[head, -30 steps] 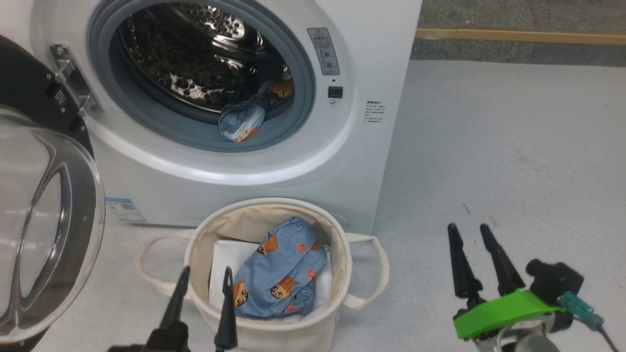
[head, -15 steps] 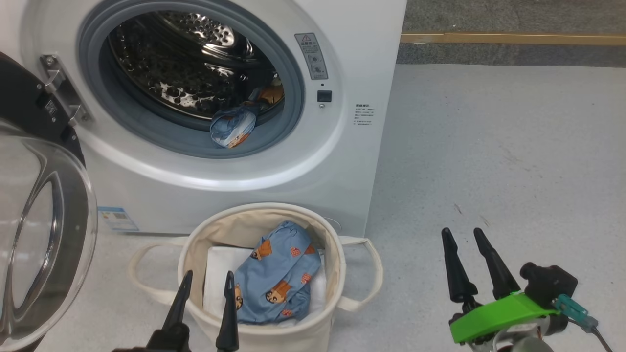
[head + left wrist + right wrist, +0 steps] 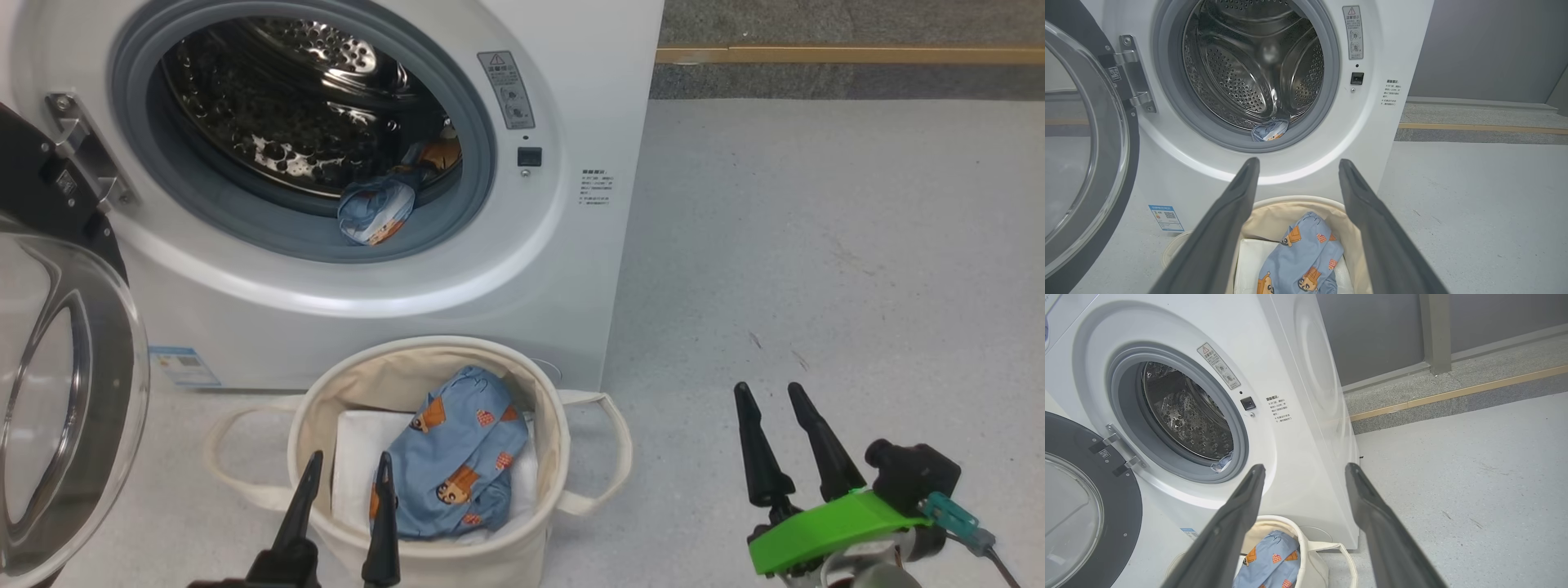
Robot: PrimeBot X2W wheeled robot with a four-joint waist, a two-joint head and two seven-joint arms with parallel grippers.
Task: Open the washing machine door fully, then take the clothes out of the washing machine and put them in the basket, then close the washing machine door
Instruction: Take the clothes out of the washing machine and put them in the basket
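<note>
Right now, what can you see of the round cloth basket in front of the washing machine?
The basket is round, soft, off-white and canvas-like, with beige lining and a loop handle on each side. It stands upright on the grey floor just before the washing machine, below its open drum. Inside lie a white folded sheet and, on it, a light blue garment with orange-brown cartoon figures.

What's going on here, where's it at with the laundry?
The robot is unloading the washing machine. The washing machine door stands swung open on the left. One light blue printed garment lies in the basket on a white folded sheet. Another blue garment sits at the drum's front lip, not yet taken out. The left gripper hangs open at the basket's near side, and the right gripper is open over the floor. Both hold nothing.
</note>
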